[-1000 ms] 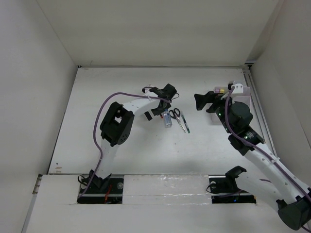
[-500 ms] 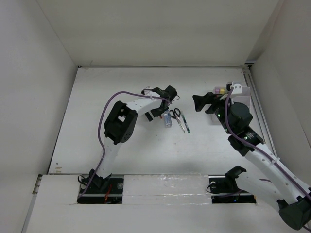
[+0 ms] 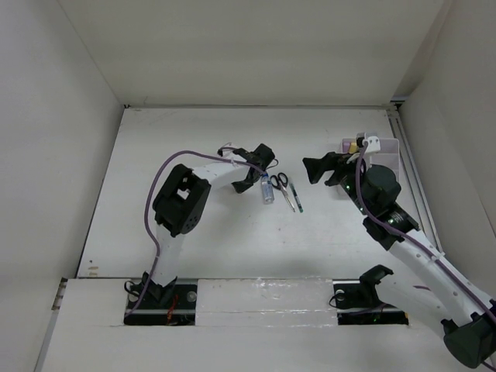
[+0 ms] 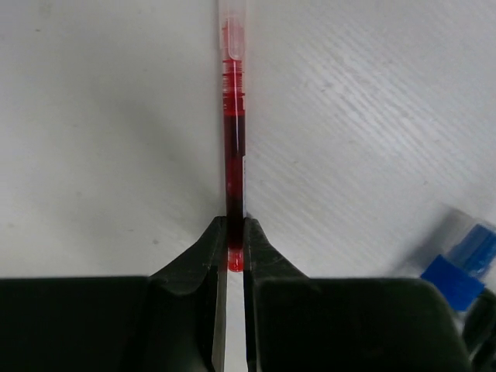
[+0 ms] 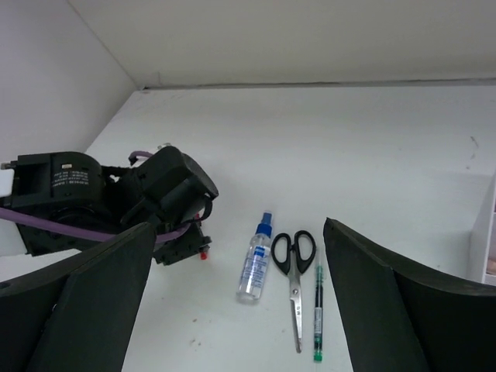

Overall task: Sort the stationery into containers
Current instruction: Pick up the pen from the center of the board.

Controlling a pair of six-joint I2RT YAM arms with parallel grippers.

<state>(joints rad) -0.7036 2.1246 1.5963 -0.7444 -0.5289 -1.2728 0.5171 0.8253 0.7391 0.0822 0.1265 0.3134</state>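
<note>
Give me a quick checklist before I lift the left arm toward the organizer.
1. Hold: left gripper shut on red pen: ok.
2. Grip near the pen's middle: not ok; the jaws pinch its very end, so it may droop.
3. Clearance: bottle apart from left gripper: ok.
4. Other arm: right gripper open, empty: ok.
5. Way to organizer free: not ok; right gripper hangs between.
6. Free compartment: cannot tell.
</note>
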